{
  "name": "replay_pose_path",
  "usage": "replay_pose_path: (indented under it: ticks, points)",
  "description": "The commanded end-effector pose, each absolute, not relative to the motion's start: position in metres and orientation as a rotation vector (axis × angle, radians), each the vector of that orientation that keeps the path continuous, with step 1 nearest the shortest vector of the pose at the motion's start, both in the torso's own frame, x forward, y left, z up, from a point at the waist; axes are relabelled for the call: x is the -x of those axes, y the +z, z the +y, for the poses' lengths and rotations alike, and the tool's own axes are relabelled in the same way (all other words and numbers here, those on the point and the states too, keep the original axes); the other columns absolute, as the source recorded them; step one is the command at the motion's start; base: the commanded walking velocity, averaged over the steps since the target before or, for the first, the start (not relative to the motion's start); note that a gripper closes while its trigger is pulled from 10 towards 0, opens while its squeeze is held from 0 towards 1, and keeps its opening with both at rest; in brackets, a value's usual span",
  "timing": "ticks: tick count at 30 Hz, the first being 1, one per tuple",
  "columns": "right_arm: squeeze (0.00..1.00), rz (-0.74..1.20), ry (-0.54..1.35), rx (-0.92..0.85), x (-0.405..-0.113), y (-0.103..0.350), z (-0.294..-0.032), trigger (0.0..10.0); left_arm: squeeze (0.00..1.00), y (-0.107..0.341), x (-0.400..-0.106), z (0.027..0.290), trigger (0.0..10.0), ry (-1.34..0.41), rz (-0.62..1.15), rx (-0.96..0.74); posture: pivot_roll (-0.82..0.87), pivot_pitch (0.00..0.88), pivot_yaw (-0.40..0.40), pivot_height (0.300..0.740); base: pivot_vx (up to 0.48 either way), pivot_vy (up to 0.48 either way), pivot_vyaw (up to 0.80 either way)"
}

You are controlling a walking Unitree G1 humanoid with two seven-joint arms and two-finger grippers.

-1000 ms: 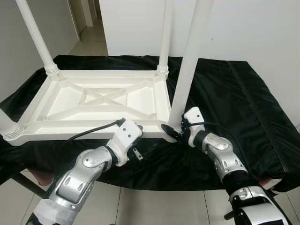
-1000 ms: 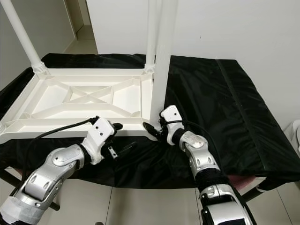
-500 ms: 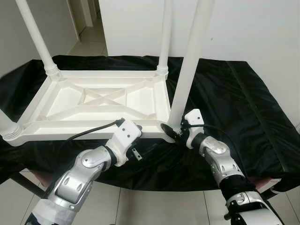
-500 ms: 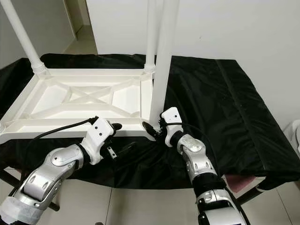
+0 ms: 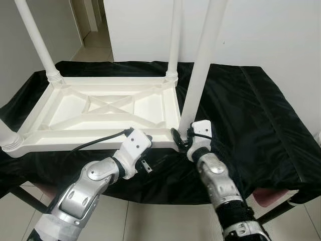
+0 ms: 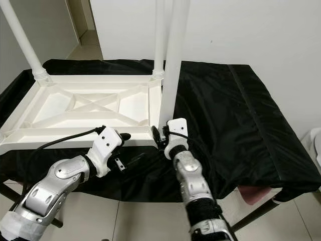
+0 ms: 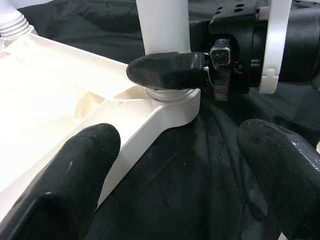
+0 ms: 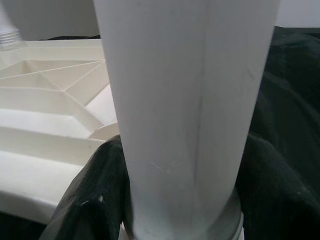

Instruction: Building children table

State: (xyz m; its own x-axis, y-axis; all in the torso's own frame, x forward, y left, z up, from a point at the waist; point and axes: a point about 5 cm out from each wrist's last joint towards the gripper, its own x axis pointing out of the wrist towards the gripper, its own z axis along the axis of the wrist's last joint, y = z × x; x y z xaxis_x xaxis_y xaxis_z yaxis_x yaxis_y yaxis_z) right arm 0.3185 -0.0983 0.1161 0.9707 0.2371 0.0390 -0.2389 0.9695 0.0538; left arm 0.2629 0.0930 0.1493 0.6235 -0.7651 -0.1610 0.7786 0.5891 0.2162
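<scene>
Left eye view gives us the white plastic children's table point(image 5: 100, 108) lying upside down on a black cloth point(image 5: 251, 115), its ribbed underside facing up and its legs pointing upward. We see a far left leg point(image 5: 35, 40) and a far right leg point(image 5: 174, 37) standing in their corner sockets, and part of a near left leg point(image 5: 6, 134) at the picture's edge.

Our right claw point(image 5: 181, 140) is at the near right corner of the children's table, clamped around the base of the near right leg point(image 5: 200, 70), just above the socket it stands in. From the right wrist view, our black fingers point(image 8: 87, 205) press on both sides of that white tube. The left wrist view shows one of those fingers point(image 7: 167, 69) wrapped across the tube directly above the corner collar.

Our left claw point(image 5: 153, 163) hovers low in front of the near edge of the children's table, beside that same corner. Its fingers point(image 7: 70, 175) are spread apart and grip nothing, with one over the white rim and the other over the cloth.
</scene>
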Motion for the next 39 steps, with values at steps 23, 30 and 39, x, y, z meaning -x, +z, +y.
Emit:
replay_pose_path:
  ticks: [23,30,39]
  points:
    - [1.0,-0.047,0.215,-0.09,-0.314,0.124,-0.105,10.0,0.0,0.148,-0.261,0.092,10.0,-0.926,0.057,-0.279,-0.12,0.0,0.032,0.74,0.0,0.0,0.0]
    - [0.0,-0.074,0.347,-0.049,-0.318,0.131,-0.114,10.0,0.0,0.149,-0.262,0.093,10.0,-0.93,0.055,-0.284,-0.12,0.0,0.037,0.74,0.0,0.0,0.0]
    - [0.0,-0.111,0.641,0.118,-0.325,0.141,-0.117,10.0,0.0,0.15,-0.263,0.093,10.0,-0.937,0.053,-0.292,-0.12,0.0,0.048,0.74,0.0,0.0,0.0]
